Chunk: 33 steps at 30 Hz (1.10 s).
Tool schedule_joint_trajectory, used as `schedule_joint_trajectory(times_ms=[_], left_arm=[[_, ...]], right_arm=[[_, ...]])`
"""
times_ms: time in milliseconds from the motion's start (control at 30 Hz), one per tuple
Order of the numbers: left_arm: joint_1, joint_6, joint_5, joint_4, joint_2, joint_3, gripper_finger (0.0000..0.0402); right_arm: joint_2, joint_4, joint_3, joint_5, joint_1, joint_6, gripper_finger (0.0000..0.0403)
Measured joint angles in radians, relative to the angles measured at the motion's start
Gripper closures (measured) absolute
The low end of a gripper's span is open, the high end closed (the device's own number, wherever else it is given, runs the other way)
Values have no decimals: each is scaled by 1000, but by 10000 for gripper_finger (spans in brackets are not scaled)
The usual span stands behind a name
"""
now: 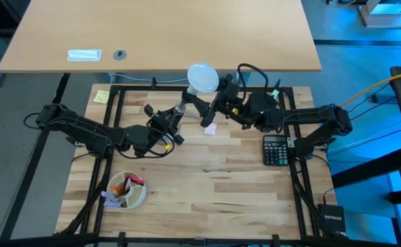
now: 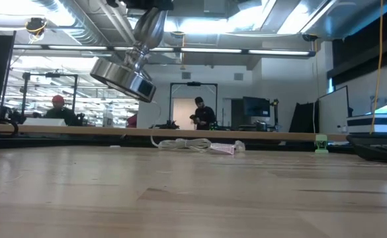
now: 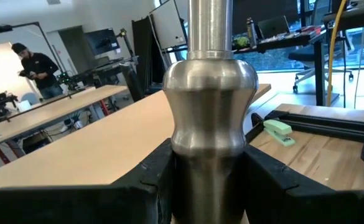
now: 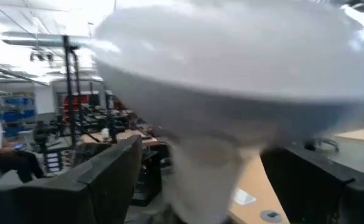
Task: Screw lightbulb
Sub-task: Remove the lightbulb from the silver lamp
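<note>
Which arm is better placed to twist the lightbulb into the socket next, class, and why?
The right. Its gripper already clamps the lightbulb by the neck, held in the air near the far edge. The left gripper is shut on the silvery stand, so it should only brace it.

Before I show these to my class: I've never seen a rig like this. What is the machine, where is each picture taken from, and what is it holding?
It is a robot with two dark arms at a wooden table, each ending in a two-finger gripper. One picture looks straight down from above, one looks level across the tabletop, and two come from cameras on the arms' wrists. The left gripper is shut on a silvery stand, lifted off the table and tilted in the low view. The right gripper is shut on the lightbulb, which fills that arm's wrist picture. On the table lie a calculator, a bowl of small items, a yellow note and a green stapler. People stand in the room behind.
</note>
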Motion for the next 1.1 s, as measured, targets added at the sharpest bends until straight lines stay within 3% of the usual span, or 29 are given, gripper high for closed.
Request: schedule_joint_trajectory(times_ms=[233,500,700,800,1000,1100], left_arm=[[-2,23,0,0,0,0,278],[-19,56,0,14,0,0,278],[-57,102,87,36,-26,3,278],[-72,90,251,19,-58,3,278],[-26,-63,863,-90,-96,25,278],[7,-128,1043,-117,-86,42,278]], right_arm=[[0,-2,0,-8,-11,-1,100],[0,-18,0,-29,-10,-39,240],[-32,-57,1,-182,-10,-50,240],[-69,-106,2,-368,-10,-21,240],[-99,-130,8,-894,-11,23,241],[-92,-163,34,-1042,-9,50,241]])
